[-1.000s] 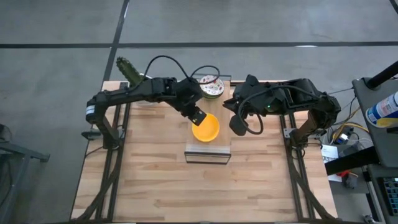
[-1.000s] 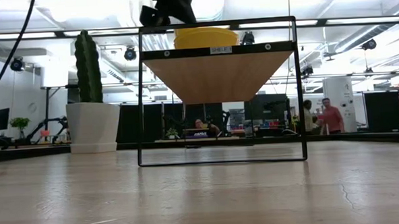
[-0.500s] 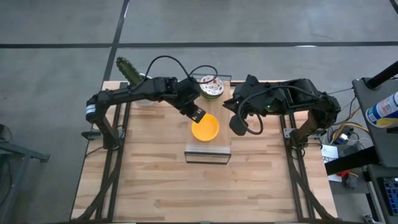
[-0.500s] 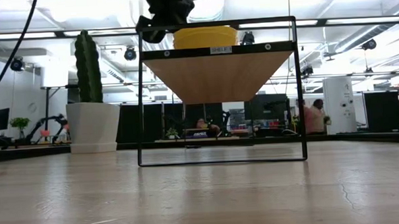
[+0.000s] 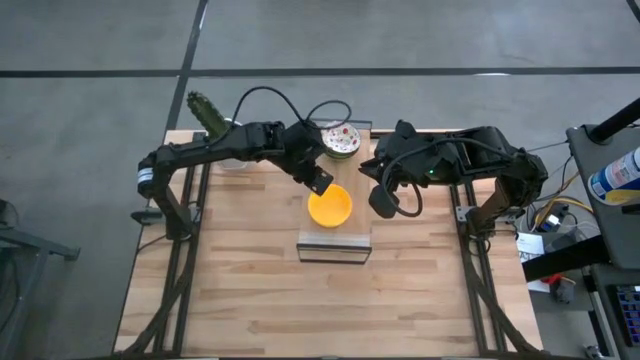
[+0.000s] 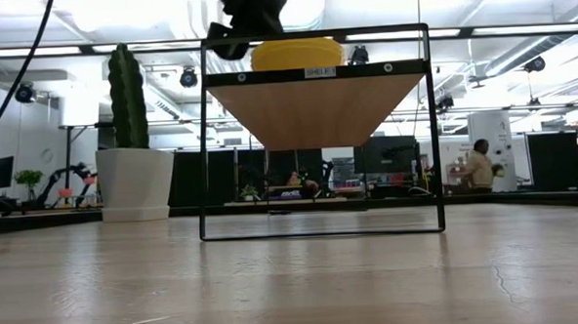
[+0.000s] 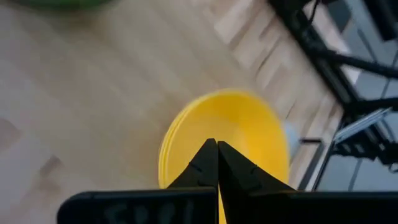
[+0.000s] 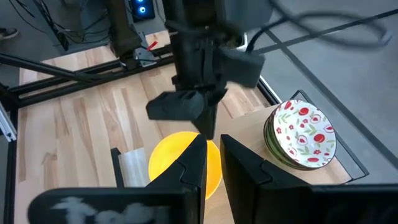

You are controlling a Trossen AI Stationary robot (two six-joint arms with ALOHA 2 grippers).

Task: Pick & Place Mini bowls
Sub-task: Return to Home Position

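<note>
Yellow bowls (image 5: 330,207) stacked on shelf (image 5: 335,248), frame centre. Left gripper (image 5: 318,181) at stack's upper-left edge, fingers shut, empty; right gripper (image 5: 383,204) waits, fingers slightly apart. I stay low at the stack.

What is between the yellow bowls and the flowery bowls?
The left gripper, fingers shut, hangs between the yellow bowls and the flowery bowls; the high view shows it best.

stacked bowls (image 5: 330,208): plain bright yellow
patterned bowls (image 5: 341,137): white, red and green speckles
worktop (image 5: 250,290): pale wood grain
cactus (image 6: 127,96): green
</note>
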